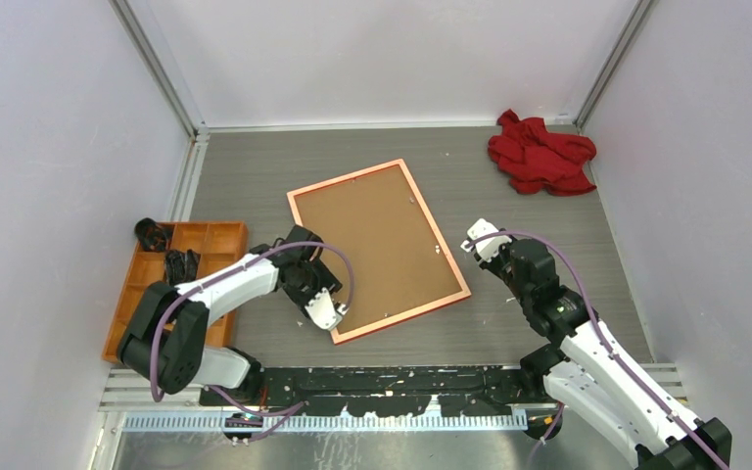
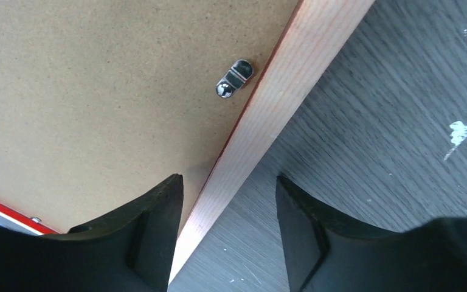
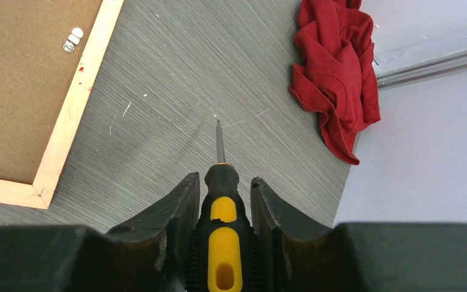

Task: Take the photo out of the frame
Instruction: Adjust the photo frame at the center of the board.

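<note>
The frame lies face down mid-table, its orange-pink back rim around a brown backing board. The photo is hidden beneath that board. A small metal clip on the board sits next to the rim. My left gripper is at the frame's near left corner; in the left wrist view it stands open astride the rim, one finger over the board, the other over the table. My right gripper, right of the frame, is shut on a black-and-yellow screwdriver whose tip points at bare table.
A crumpled red cloth lies at the back right corner by the wall. An orange compartment tray with black items sits at the left wall. Grey walls enclose the table on three sides.
</note>
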You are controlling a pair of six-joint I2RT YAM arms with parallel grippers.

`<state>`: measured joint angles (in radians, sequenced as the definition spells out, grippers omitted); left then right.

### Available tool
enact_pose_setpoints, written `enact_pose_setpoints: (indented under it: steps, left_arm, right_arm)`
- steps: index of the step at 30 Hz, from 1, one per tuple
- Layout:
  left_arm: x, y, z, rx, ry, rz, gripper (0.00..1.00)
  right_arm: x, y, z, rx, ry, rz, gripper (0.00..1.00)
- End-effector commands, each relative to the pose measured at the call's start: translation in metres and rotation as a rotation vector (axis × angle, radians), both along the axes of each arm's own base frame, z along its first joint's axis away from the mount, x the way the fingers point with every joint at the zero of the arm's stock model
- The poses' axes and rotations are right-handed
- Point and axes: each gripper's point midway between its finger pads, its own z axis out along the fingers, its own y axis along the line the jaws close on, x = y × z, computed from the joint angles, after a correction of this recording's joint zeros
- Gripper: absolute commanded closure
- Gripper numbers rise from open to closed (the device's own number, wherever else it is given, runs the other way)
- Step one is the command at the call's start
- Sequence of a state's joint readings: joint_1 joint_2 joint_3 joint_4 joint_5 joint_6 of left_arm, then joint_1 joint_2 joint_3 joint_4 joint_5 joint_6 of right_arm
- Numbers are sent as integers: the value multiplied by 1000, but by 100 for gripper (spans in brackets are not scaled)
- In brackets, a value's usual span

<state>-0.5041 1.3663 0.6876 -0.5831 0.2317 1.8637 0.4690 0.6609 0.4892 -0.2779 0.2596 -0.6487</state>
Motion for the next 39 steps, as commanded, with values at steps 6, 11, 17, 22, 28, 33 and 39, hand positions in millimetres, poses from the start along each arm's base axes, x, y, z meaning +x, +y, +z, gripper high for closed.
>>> enact_pose_setpoints:
  steps: [6, 11, 17, 22, 28, 33, 39]
  left_arm:
    - [-15, -12, -10, -15, 18, -77, 56]
    - [-31, -16, -11, -16, 93, -80, 68]
    - [-48, -38, -5, -71, 179, -50, 71]
    - [-56, -60, -1, -99, 244, 12, 73]
    - [-49, -95, 10, -142, 324, 199, 76]
    - [-40, -114, 7, -92, 370, 451, 79]
    - [-36, -143, 1, -79, 387, 628, 80]
  right_arm:
    - [4, 1, 18, 34, -62, -6, 99]
    - [6, -1, 25, 45, -86, -24, 99]
    - [13, -16, 41, 58, -168, -122, 99]
    - [23, -43, 73, 106, -340, -301, 99]
    - [24, -65, 91, 98, -450, -420, 99]
    - [22, -77, 100, 95, -504, -483, 99]
    - [17, -90, 112, 113, -565, -553, 99]
